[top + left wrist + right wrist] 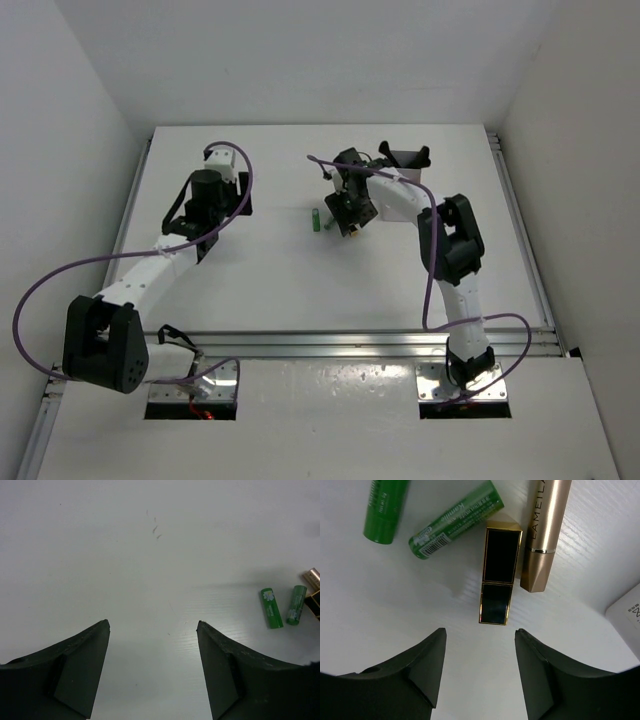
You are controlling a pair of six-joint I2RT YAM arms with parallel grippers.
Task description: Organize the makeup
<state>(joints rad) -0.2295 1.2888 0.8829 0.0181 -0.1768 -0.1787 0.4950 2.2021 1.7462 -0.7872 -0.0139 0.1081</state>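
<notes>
Two green plastic tubes point(455, 522) lie on the white table point(370, 605) beside a black-and-gold rectangular tube point(497, 575) and a tan metallic tube point(545, 535). The black-and-gold one sits just ahead of the right gripper point(480, 632), jaws spread, empty. The left gripper point(152, 625), likewise spread, hovers well apart. White walls point(300, 60) enclose the table.

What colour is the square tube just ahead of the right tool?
The tube is black with gold edging; right wrist view shows it best.

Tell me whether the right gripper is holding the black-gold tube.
No: the black-gold tube lies flat ahead of the right gripper, whose open jaws hold nothing.
</notes>
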